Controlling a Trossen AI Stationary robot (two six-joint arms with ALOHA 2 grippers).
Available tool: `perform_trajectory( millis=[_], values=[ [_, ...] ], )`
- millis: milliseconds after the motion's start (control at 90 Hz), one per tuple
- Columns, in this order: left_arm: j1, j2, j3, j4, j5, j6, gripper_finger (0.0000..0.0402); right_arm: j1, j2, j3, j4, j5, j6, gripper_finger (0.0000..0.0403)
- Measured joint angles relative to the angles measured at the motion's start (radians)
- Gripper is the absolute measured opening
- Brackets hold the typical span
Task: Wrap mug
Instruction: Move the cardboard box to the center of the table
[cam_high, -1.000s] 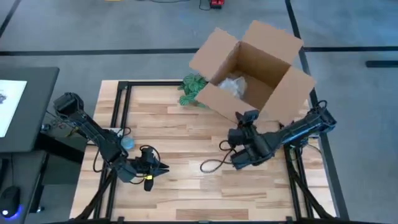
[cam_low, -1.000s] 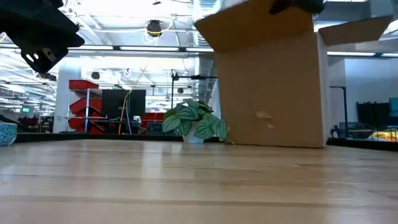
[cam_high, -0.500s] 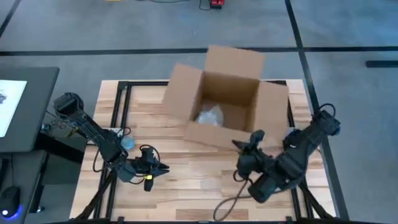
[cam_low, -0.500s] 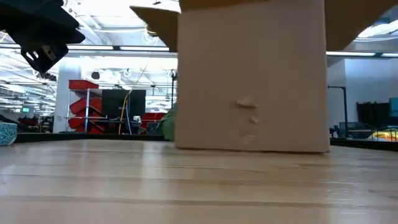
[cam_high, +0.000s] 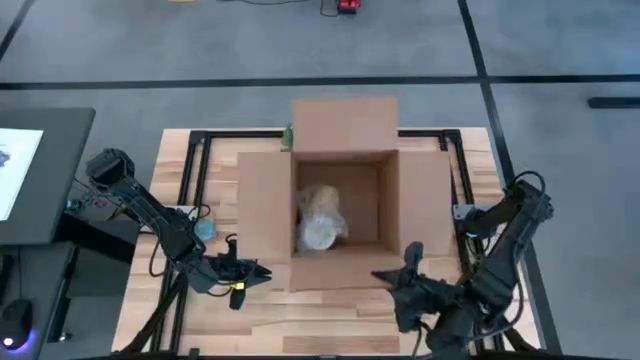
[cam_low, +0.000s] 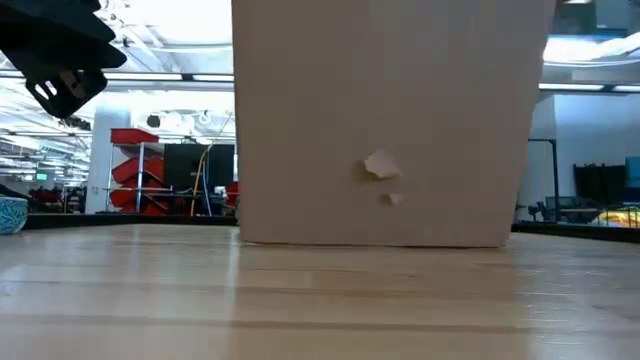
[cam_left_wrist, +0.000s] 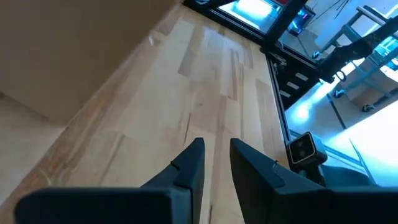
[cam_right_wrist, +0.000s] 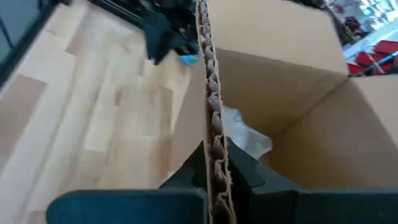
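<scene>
While the right end effector (cam_right_wrist: 214, 163) pinches the box (cam_high: 345, 165) flap at 5 o'clock (wrapped bundle (cam_high: 321, 217) inside), left end effector (cam_left_wrist: 216, 163) hangs slightly spread at 8.

from above i see the open cardboard box (cam_high: 345, 205) in the middle of the table (cam_high: 215, 165), flaps spread outward. my right gripper (cam_high: 398, 279) pinches the box's near flap by its edge. inside the box, beyond that gripper, lies a pale paper-wrapped bundle (cam_high: 320, 225). my left gripper (cam_high: 255, 271) hovers just beside the box's left flap, apart from it.
</scene>
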Motion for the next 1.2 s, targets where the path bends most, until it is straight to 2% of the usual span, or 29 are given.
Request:
perform_trajectory(
  millis=[211, 456, 656, 856, 978, 1100, 1200],
  values=[
    [0.000, 0.000, 0.000, -0.001, -0.001, 0.000, 0.0058, -0.014, 0.001, 0.025, 0.003, 0.013, -0.052, 0.0005],
    [0.000, 0.000, 0.000, -0.001, -0.001, 0.000, 0.0058, -0.021, 0.002, 0.140, 0.027, -0.005, -0.206, 0.0003],
    [0.000, 0.000, 0.000, -0.020, -0.002, 0.001, 0.0058, -0.010, 0.000, 0.204, 0.041, -0.171, -0.168, 0.0005],
    [0.000, 0.000, 0.000, -0.032, -0.035, 0.008, 0.0058, -0.025, 0.013, 0.205, 0.026, -0.240, -0.047, 0.0014],
    [-0.001, 0.000, 0.000, -0.030, -0.047, 0.008, 0.0058, -0.049, 0.030, 0.207, 0.021, -0.276, -0.005, 0.0043],
    [-0.007, -0.015, 0.000, -0.032, -0.047, 0.006, 0.0058, -0.070, 0.032, 0.208, 0.018, -0.301, 0.028, 0.0091],
    [-0.016, -0.042, 0.000, -0.052, -0.048, 0.005, 0.0058, -0.086, 0.031, 0.215, 0.013, -0.362, -0.001, 0.0134]
  ],
)
